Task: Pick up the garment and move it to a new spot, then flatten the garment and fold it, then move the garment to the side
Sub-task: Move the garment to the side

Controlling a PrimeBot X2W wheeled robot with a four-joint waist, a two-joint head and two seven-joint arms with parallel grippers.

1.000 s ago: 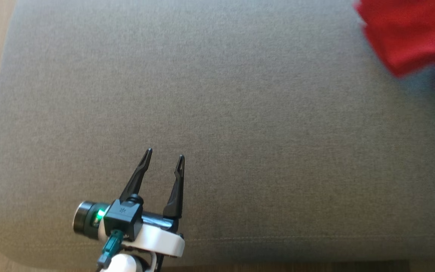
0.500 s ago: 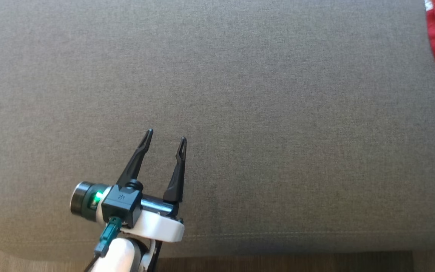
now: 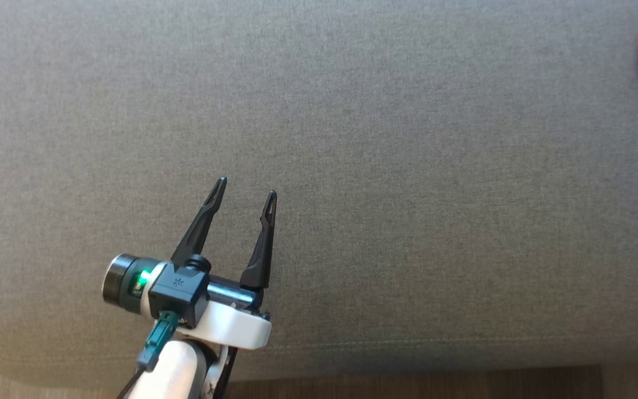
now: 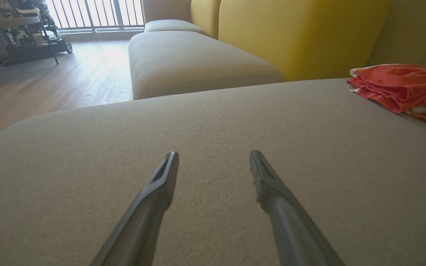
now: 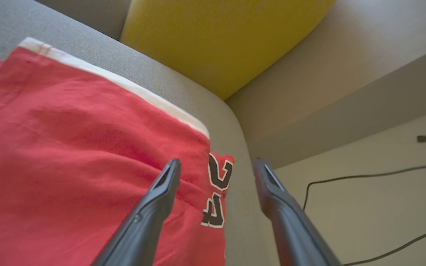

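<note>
My left gripper (image 3: 247,187) hangs over the grey cushion (image 3: 380,166), left of the cushion's middle and close to its near edge. Its 2 dark fingers are spread wide, with nothing between them but the cushion's bare cloth.

My right gripper (image 5: 216,162) is also wide apart and empty, above the cushion's far right corner. 1 finger sits over the red garment (image 5: 68,147). The other sits past the garment's edge, over the cushion's rounded rim. I cannot tell whether either finger touches the cloth below.

The garment lies folded in layers at the cushion's right end, toward its far side and well apart from my left gripper. A white band runs along the garment edge nearest the cushion's back. At the garment corner by the cushion's rim there are black figures outlined in white, which I cannot read with certainty.

A yellow backrest (image 5: 216,37) rises just behind the cushion's far edge. Past the cushion's right rim lies a pale floor (image 5: 364,221) with a thin dark cable (image 5: 364,176) trailing across it. Beyond the cushion's left end I see a wooden floor (image 4: 50,85) and 1 more pale seat (image 4: 183,59).
</note>
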